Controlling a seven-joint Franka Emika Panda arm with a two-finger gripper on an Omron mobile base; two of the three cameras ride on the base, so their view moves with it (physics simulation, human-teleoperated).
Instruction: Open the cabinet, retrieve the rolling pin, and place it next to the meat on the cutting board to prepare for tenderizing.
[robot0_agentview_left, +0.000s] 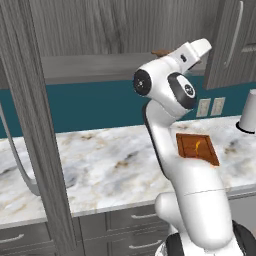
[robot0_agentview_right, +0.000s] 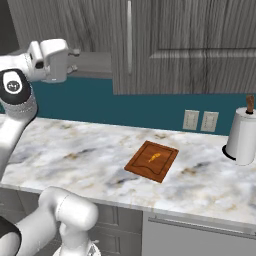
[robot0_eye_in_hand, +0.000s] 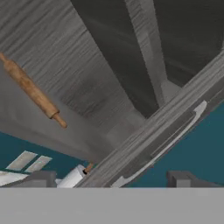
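Cabinet (robot0_agentview_left: 100, 30) open, rolling pin (robot0_eye_in_hand: 33, 90) near shelf edge, gripper (robot0_eye_in_hand: 109, 180) apparently spread, empty.

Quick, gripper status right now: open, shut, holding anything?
Gripper: open and empty, fingertips apart; the slim brown wooden rolling pin lies untouched on the grey cabinet shelf.

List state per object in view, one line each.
Tall grey wood-grain cabinet: door swung open, shelf exposed.
Slim brown wooden rolling pin: lying on the cabinet shelf, not gripped.
Flat reddish-brown cutting board: flat on the marble counter.
Tiny orange-yellow meat: resting on the board.
White paper towel roll: upright on its holder.
Gripper: fingers apart, empty.
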